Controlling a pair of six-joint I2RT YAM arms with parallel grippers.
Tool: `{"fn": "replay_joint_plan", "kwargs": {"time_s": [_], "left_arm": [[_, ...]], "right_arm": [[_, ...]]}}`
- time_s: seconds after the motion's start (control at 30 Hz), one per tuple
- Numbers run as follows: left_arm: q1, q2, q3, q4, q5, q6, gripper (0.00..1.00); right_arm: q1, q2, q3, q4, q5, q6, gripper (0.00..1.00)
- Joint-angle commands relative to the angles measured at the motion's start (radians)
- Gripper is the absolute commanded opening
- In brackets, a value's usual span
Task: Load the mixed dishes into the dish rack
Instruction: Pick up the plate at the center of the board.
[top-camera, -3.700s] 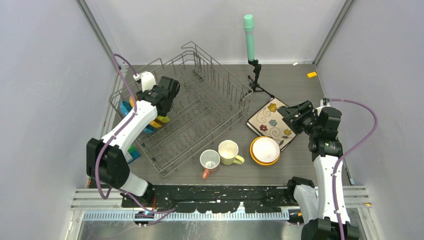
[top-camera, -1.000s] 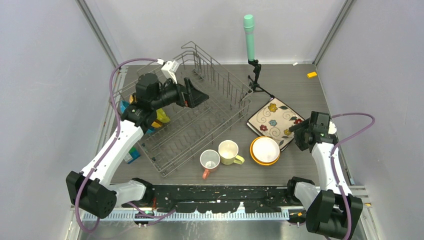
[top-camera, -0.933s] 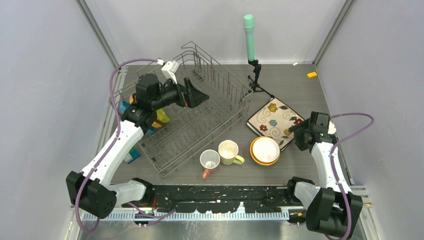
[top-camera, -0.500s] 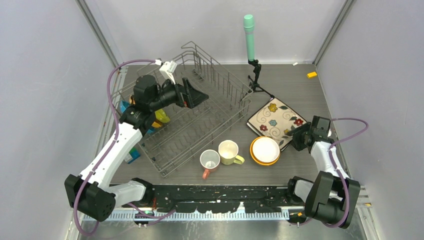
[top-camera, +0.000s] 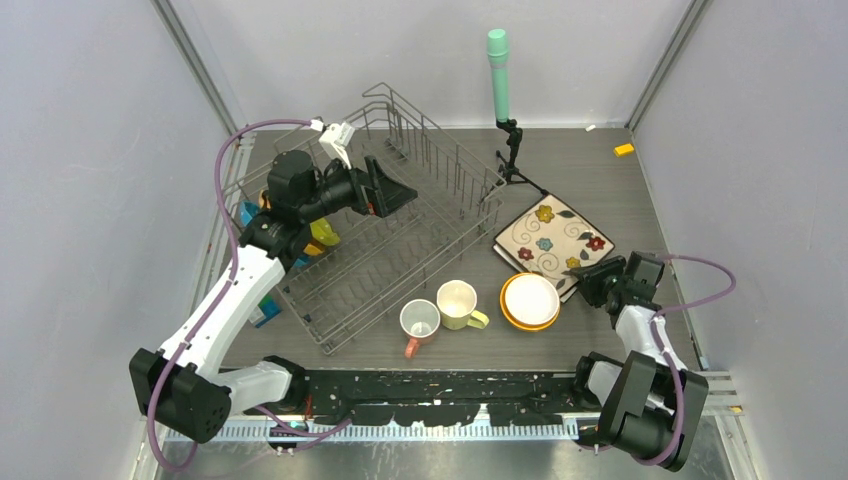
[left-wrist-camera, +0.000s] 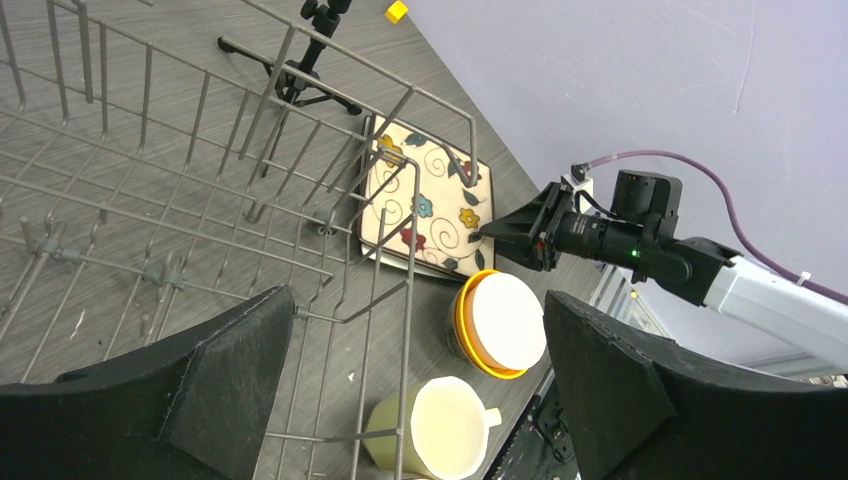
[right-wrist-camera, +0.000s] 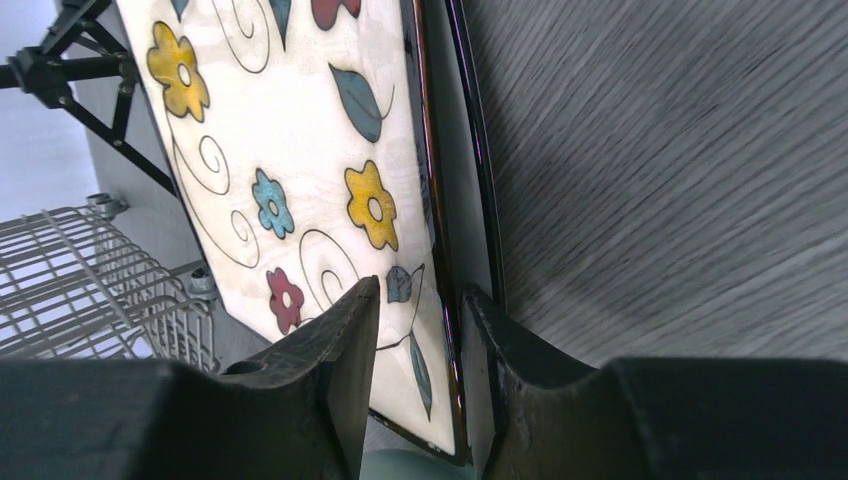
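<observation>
The white square flowered plate lies flat on the table. My right gripper is low at its near right edge, jaws narrowly apart, one finger over the plate's face and the other outside the rim. My left gripper hovers wide open and empty above the dish rack. A white bowl nests in an orange bowl. Beside them stand a pale-yellow mug and a pink mug. A yellow-green plate stands in the rack's left end, partly hidden by the left arm.
A green-topped cylinder on a black tripod stands just behind the square plate and the rack's right end. A small blue-green box lies left of the rack. A small yellow block sits at the far right. Walls enclose the table.
My right gripper has dropped and drawn back to the plate's near right edge, and its jaws have narrowed around the rim. The left arm has risen and swung round.
</observation>
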Motion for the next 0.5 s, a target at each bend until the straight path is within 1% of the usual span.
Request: {"fn": "replay_joint_plan", "kwargs": {"time_s": [0.0,0.3,0.47], "left_arm": [[0.0,-0.019,0.001,0.044,0.006,-0.002,0.98],[0.0,-0.017,0.003,0.038,0.006,-0.001,0.98],[0.0,-0.023,0.0,0.03,0.005,0.007,0.98]], "right_arm": [[-0.014,-0.021,-0.052,0.165,-0.043,0.05,0.4],[-0.04,-0.031,-0.187,0.411,-0.093,0.139,0.38],[-0.045,-0.025,-0.236,0.518,-0.09,0.145,0.36]]}}
